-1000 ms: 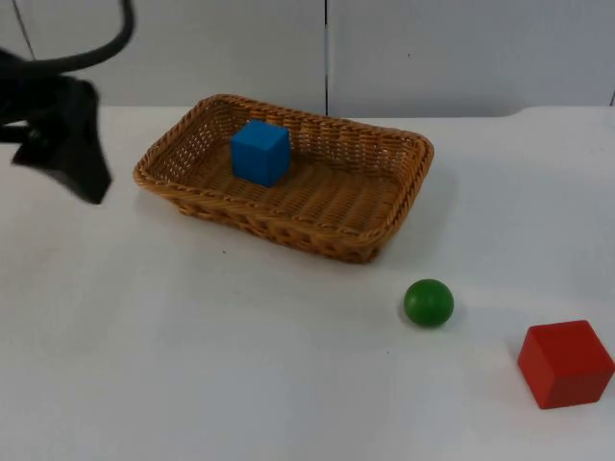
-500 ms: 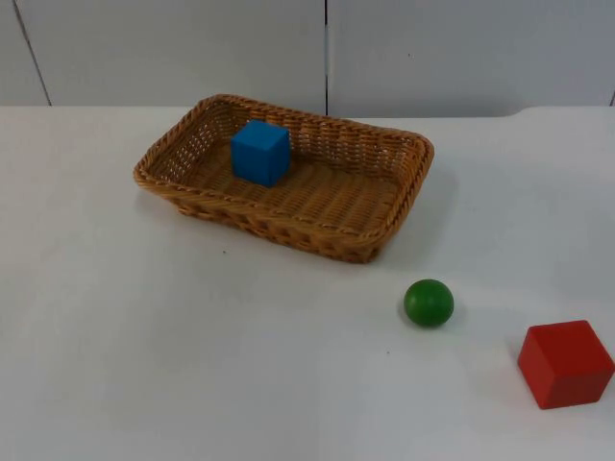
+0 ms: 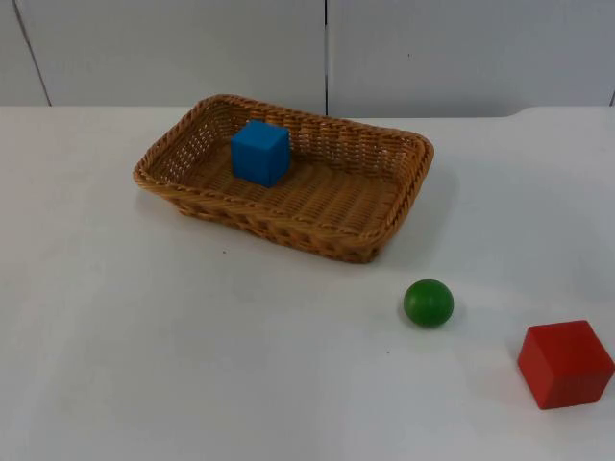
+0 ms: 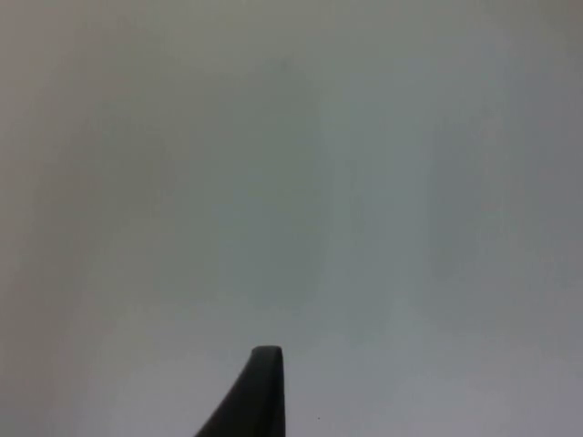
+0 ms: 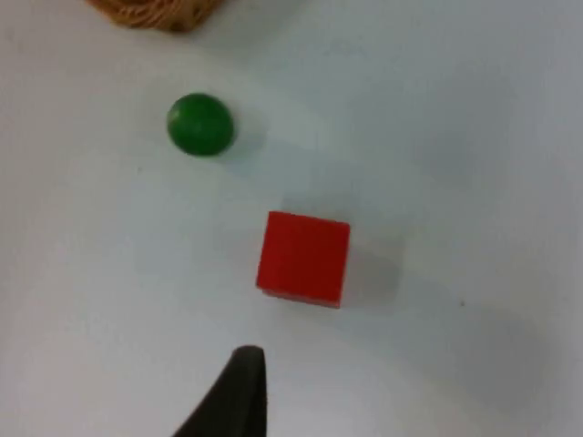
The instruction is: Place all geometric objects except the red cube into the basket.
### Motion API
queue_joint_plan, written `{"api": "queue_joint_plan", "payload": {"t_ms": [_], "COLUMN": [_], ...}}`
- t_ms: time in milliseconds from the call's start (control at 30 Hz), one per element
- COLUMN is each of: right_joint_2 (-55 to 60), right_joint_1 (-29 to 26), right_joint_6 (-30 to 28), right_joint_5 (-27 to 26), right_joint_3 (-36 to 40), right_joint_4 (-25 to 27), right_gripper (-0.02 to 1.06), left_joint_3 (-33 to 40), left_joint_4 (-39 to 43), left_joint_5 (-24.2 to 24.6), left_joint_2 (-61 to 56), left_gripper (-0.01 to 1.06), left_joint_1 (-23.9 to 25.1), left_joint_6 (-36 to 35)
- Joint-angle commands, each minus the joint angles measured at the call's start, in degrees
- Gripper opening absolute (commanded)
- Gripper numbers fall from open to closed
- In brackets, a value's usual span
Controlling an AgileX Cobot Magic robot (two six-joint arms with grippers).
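No writing, label, brand or number can be read anywhere. The blue cube [image 3: 259, 152], green ball [image 3: 429, 303] and red cube [image 3: 565, 364] have plain faces.

We are seeing a blue cube [image 3: 259, 152] sitting inside the wicker basket [image 3: 365, 246] (toward its far left end). A green ball [image 3: 428, 303] is resting on the table outside it, near the red cube [image 3: 565, 364].

- The white worktop [image 3: 192, 365] carried three things.
- A wicker basket [image 3: 317, 226] sat toward 12 o'clock.
- A green ball [image 3: 428, 303] and a red cube [image 3: 565, 364] lay toward 4 o'clock.
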Motion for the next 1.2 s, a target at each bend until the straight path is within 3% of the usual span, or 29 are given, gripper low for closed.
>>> {"api": "queue_joint_plan", "payload": {"t_ms": [0,200,300,500,667,867,1167], "right_joint_2": [2.3,16.4,27.9,40.5,52.2,59.7,64.0], "right_joint_1": [2.2,10.5,15.8,17.2,17.2,18.0,19.7], "right_joint_6": [-0.8,-0.8,-0.3,0.2,-0.9,-1.2,-2.4], "right_joint_5": [0.5,1.3,0.7,-2.1,-8.4,-17.0,-22.3], "right_joint_3": [-1.4,-9.3,-15.7,-22.1,-27.8,-28.8,-28.8], "right_joint_4": [-0.1,-2.1,-7.0,-8.0,-8.0,-8.0,-8.3], "right_gripper": [1.05,1.05,1.05,1.05,1.05,1.05,1.05], "left_joint_3": [0.2,0.2,0.2,0.2,0.2,0.2,0.2], "left_joint_4": [-0.9,-1.5,-1.5,-1.5,-1.5,-1.5,-1.5], "left_joint_5": [0.0,0.0,0.0,0.0,-0.2,-0.3,-0.4], "left_joint_2": [-0.5,-0.5,-0.5,-0.5,-0.5,-0.5,-0.5], "left_gripper": [0.98,0.98,0.98,0.98,0.98,0.98,0.98], "left_joint_1": [0.3,0.3,0.3,0.3,0.3,0.3,0.3], "left_joint_6": [-0.3,-0.3,-0.1,-0.1,-0.1,-0.1,0.1]}}
